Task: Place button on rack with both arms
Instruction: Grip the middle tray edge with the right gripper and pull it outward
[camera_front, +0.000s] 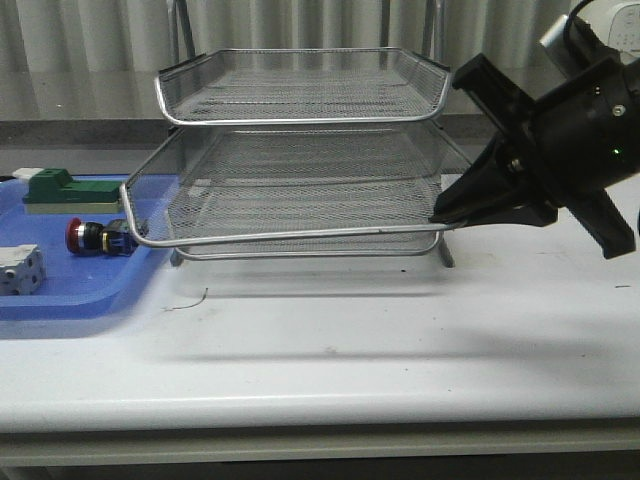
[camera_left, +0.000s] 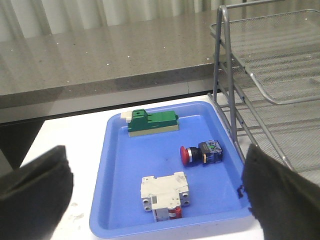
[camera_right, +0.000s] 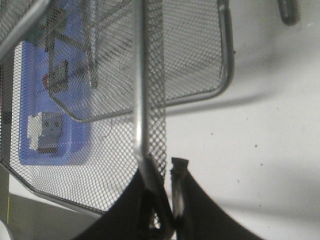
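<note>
The button (camera_left: 202, 153) lies on its side in the blue tray (camera_left: 120, 200), red cap pointing away from the rack (camera_front: 300, 180) and long axis running toward it. The left gripper (camera_left: 155, 200), fingers spread wide and empty, hangs above the tray and is the nearer arm. The right gripper (camera_front: 445, 215) is clamped on the rack's middle-tier rim, well apart from the button.
</note>
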